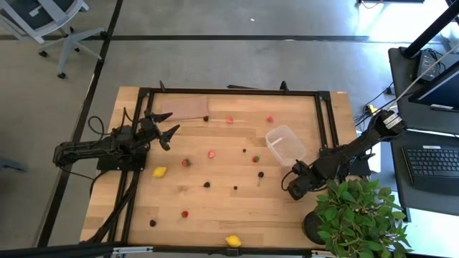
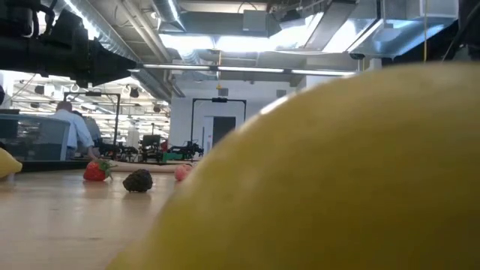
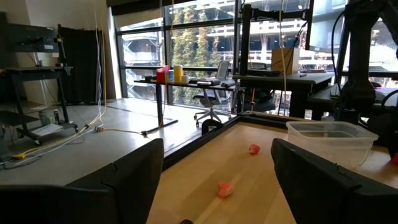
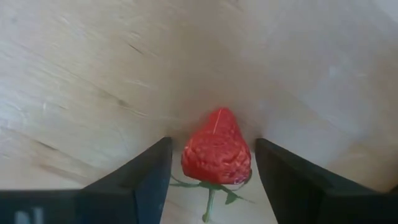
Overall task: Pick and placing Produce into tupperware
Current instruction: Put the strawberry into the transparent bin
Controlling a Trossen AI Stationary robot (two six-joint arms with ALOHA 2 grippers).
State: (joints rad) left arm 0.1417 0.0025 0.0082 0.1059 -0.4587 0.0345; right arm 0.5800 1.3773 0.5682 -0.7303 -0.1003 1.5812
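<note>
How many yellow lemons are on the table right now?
2. One lemon lies left of centre; the second lemon sits at the table edge nearest the low camera. More could hide under the right arm.

No text, label, brand, number or sign can be read in any of the four views. The monitor and laptop beside the table in the high view are too small to make out any writing on them, and the room beyond the table in the low and left wrist views carries no lettering that can be made out.
</note>
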